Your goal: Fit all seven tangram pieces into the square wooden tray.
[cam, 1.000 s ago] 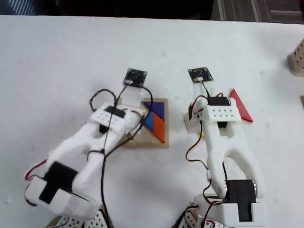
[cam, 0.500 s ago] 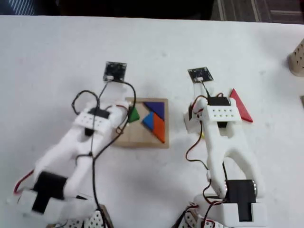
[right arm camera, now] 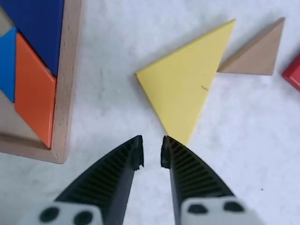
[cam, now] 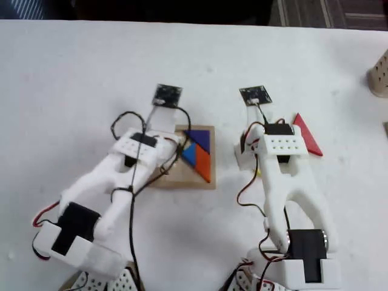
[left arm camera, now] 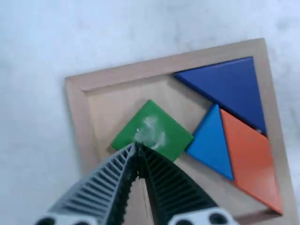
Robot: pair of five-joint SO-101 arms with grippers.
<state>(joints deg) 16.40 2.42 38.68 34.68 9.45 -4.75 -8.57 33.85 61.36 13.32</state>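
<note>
Green square (left arm camera: 152, 131) in tray (left arm camera: 75, 122); left end effector (left arm camera: 137, 150) together at its edge, right end effector (right arm camera: 151, 151) slightly apart.

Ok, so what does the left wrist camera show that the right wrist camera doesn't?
Left wrist view alone: the green square lying inside the wooden tray, with the left gripper shut, its tips at the square's edge.
Right wrist view alone: the yellow triangle, a tan triangle and a corner of a red piece on the table outside the tray, with the right gripper slightly open near the yellow triangle's point.
Both: the tray holding the dark blue triangle, light blue triangle and orange parallelogram.
</note>
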